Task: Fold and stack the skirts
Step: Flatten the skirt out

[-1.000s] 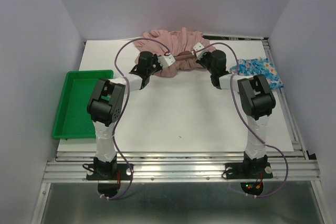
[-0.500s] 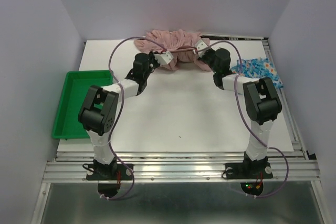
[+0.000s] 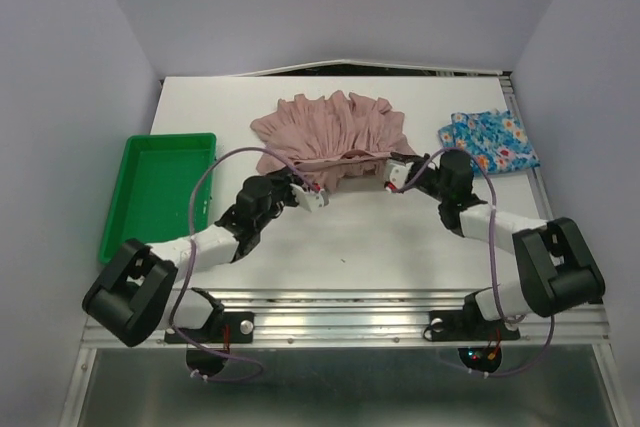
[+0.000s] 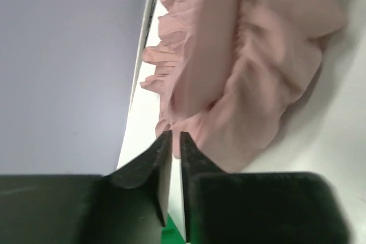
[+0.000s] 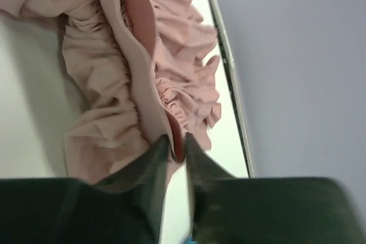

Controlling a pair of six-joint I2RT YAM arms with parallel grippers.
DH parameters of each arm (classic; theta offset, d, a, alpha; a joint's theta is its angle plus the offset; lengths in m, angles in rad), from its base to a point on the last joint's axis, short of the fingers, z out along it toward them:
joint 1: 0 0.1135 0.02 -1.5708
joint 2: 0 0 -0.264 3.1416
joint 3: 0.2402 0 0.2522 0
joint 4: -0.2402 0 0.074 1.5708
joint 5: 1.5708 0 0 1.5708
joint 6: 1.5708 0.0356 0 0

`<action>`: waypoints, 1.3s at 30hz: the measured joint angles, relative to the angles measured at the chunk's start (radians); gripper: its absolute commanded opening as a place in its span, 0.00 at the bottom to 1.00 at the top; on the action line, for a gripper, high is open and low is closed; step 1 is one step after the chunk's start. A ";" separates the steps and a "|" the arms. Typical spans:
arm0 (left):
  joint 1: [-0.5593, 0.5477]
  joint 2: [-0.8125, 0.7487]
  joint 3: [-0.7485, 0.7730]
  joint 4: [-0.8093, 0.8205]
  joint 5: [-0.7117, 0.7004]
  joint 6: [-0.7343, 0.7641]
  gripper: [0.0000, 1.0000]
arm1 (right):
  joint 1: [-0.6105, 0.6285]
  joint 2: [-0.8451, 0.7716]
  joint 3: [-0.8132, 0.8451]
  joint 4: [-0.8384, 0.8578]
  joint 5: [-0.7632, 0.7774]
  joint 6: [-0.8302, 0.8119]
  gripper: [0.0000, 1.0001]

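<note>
The dusty-pink pleated skirt (image 3: 330, 127) lies spread on the white table, its waistband stretched between my two grippers. My left gripper (image 3: 312, 194) is shut on the waistband's left end; the left wrist view shows pink cloth (image 4: 240, 67) just beyond the black fingertips (image 4: 154, 158). My right gripper (image 3: 396, 174) is shut on the right end; the right wrist view shows the pink cloth (image 5: 114, 72) pinched between its fingers (image 5: 197, 158). The blue flowered skirt (image 3: 488, 140) lies folded at the right. The plain white skirt is not in view.
A green plastic tray (image 3: 155, 192) sits at the table's left edge. The back wall and the table's rear rail (image 3: 400, 69) lie just behind the pink skirt. White table surface (image 3: 350, 237) stretches in front of the skirt.
Both grippers have pulled the pink skirt from the back of the table toward the near side. It has gone from a bunched heap to spread flat, and both grippers are now raised above the table.
</note>
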 measured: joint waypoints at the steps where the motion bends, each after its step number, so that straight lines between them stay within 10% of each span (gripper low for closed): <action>1: -0.017 -0.032 -0.026 -0.027 -0.002 0.002 0.43 | -0.001 -0.041 -0.031 -0.027 -0.018 -0.029 0.32; 9: -0.080 -0.431 -0.082 -0.464 0.143 -0.011 0.77 | -0.019 -0.462 -0.246 -0.456 -0.189 -0.346 0.93; 15: -0.088 -0.628 -0.011 -0.748 0.211 -0.102 0.69 | -0.019 -0.554 -0.188 -0.615 -0.203 -0.261 0.89; 21: -0.058 -0.306 0.266 -0.953 0.252 -0.263 0.48 | -0.019 -0.168 0.323 -0.767 -0.055 0.132 0.59; 27: 0.097 0.174 0.671 -0.998 0.331 -0.498 0.36 | -0.019 0.280 0.898 -1.005 0.034 0.506 0.54; 39: -0.045 0.364 0.781 -1.053 0.321 -0.556 0.55 | 0.072 0.322 0.812 -1.299 0.066 0.587 0.57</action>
